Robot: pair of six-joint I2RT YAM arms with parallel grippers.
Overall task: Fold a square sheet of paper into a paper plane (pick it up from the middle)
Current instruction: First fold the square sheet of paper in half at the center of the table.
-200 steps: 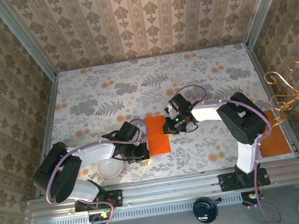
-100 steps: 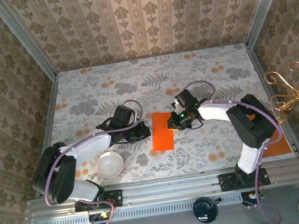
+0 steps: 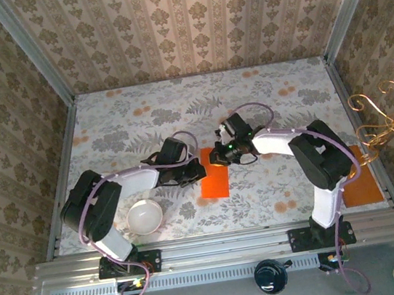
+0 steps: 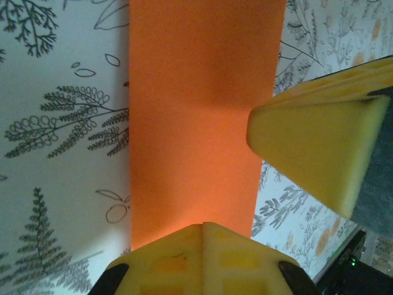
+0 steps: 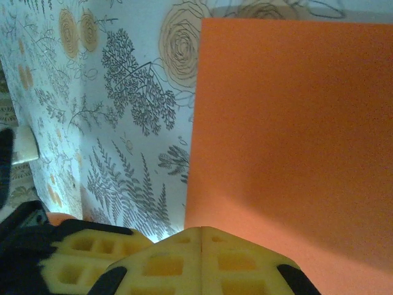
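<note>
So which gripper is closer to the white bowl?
Left. The left gripper is at the left edge of the paper, up and right of the bowl. The right gripper is over the paper's far end, farther from the bowl.

Desk (image 3: 265,108) spread with a pale cloth, printed all over with grey ferns and orange blossoms. Just below centre of the overhead frame, flat on the cloth: bright orange sheet of paper (image 3: 215,183), a narrow rectangle with long edges running almost straight up and down. To its lower left, apart from it: white bowl (image 3: 144,217), upright, mouth up. Near the desk's right edge, lower right of the frame: duller brownish-orange rectangle (image 3: 365,186), flat, partly hidden. In the left wrist view, fern print bare along both long edges of the sheet.
</note>
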